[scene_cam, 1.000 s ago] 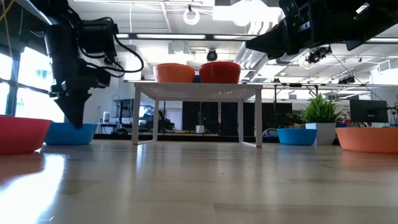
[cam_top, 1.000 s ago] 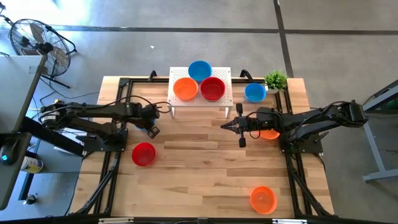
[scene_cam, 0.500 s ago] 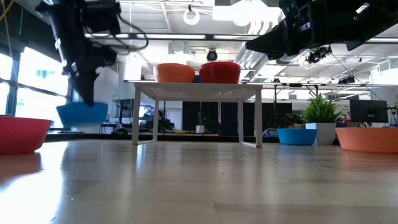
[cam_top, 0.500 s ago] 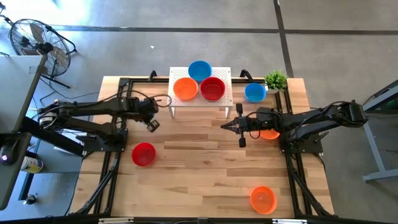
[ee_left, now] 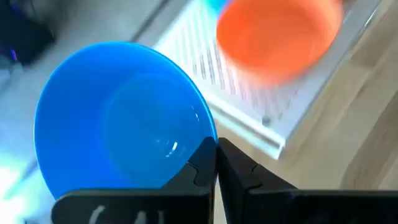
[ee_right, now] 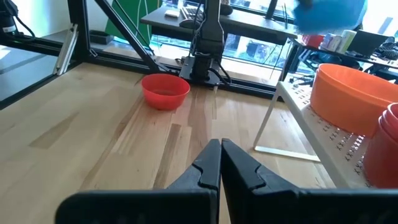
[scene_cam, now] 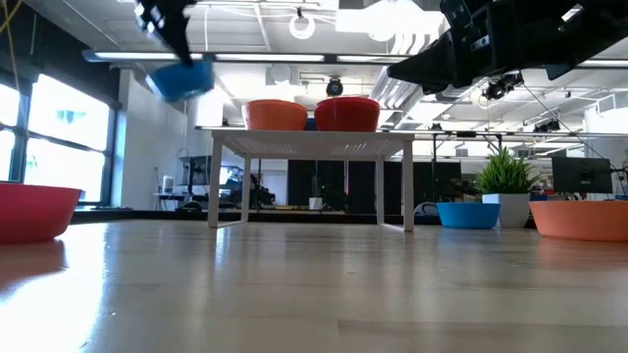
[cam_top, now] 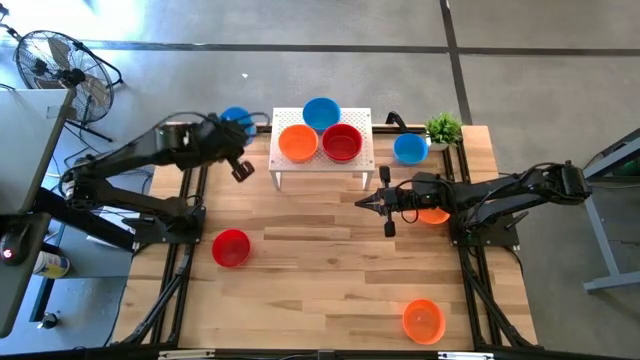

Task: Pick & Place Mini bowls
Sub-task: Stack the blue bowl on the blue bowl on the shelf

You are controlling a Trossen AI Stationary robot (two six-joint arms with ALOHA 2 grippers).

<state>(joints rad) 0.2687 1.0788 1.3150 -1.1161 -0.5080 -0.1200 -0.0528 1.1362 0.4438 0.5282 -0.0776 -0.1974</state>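
Observation:
My left gripper (ee_left: 216,149) is shut on a blue mini bowl (ee_left: 121,118), held high in the air left of the white perforated stand (cam_top: 322,165). In the low view this bowl (scene_cam: 182,78) hangs above the level of the stand's top. A blue (cam_top: 321,112), an orange (cam_top: 298,143) and a red bowl (cam_top: 342,142) sit on the stand. My right gripper (cam_top: 360,200) is shut on nothing, hovering in front of the stand, just right of the table's middle. My left gripper pinches the blue bowl's rim (ee_left: 204,140) between its two fingers, one finger inside the bowl and one outside. The fingers slant downward at it. The bowl is lifted clear of the table and sits tilted in the hold.
On the table stand a red bowl (cam_top: 231,248) at the left, an orange bowl (cam_top: 423,320) at the near right, another orange one (cam_top: 433,214) under my right arm, and a blue bowl (cam_top: 410,148) beside a small green plant (cam_top: 444,128).
My left gripper has risen steeply from the table with the blue bowl and turned toward the far edge beside the stand. The bowl, on the table a second ago, now hangs clear, above the stand's top and tilted.

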